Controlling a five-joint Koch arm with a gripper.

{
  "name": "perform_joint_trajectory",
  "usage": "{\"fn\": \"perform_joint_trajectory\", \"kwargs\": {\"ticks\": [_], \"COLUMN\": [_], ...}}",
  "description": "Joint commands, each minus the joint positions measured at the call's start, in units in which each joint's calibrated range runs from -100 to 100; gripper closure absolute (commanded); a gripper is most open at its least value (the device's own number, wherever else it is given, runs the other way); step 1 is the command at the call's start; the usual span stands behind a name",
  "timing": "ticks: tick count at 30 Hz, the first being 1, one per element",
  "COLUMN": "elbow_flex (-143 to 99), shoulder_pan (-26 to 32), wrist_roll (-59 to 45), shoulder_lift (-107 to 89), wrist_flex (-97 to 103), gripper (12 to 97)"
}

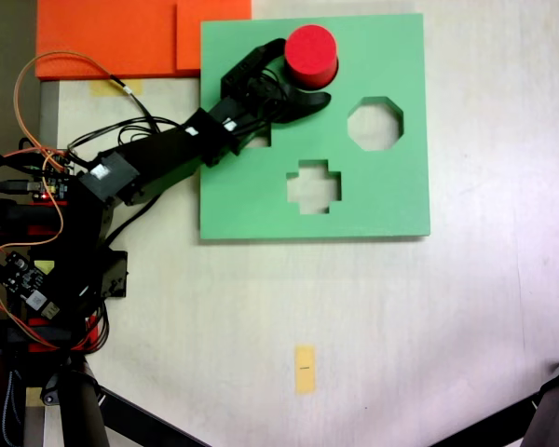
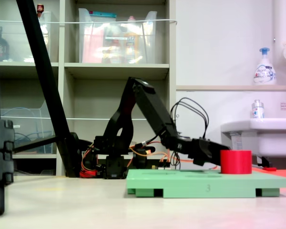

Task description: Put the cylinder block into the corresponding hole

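Note:
The red cylinder block (image 1: pixel 312 51) stands upright on the far part of the green foam board (image 1: pixel 373 200). In a fixed view it rises above the board's top near the right end (image 2: pixel 236 162). My gripper (image 1: pixel 303 73) reaches over the board from the left. Its two black jaws are partly open beside the cylinder, not shut on it. The circular cutout is hidden. An octagonal cutout (image 1: pixel 374 123) lies to the cylinder's right, and a plus-shaped cutout (image 1: pixel 314 186) lies nearer the board's front edge.
Another cutout (image 1: pixel 258 140) is partly covered by my wrist. Orange foam sheets (image 1: pixel 112 37) lie behind the board at top left. The arm's base, circuit boards and wires (image 1: pixel 37 196) crowd the left edge. A yellow tape mark (image 1: pixel 305 369) is on the table.

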Motion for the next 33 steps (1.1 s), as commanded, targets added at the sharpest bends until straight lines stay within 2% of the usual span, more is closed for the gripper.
{"fn": "perform_joint_trajectory", "kwargs": {"ticks": [1,5,7,8,13,16,18,21,28,33], "elbow_flex": [-2.69,-8.37,-10.07,-10.37,-10.97,-13.56,-14.26,-15.75,-31.90,-49.25], "shoulder_pan": [-0.73,-1.17,-1.27,-1.47,-3.76,-7.18,-9.82,-13.68,-23.74,-26.47], "wrist_roll": [-0.20,-0.24,-0.24,-0.24,-2.74,-5.42,-10.99,-28.91,-44.05,-48.40], "shoulder_lift": [-9.47,-28.32,-40.47,-45.92,-71.48,-82.51,-89.63,-99.83,-101.50,-101.50], "wrist_flex": [6.90,6.52,1.90,-1.76,-21.31,-25.16,-31.33,-41.92,-44.04,-32.48], "gripper": [40.9,43.2,61.3,63.0,58.3,56.4,60.3,62.1,61.5,59.7]}}
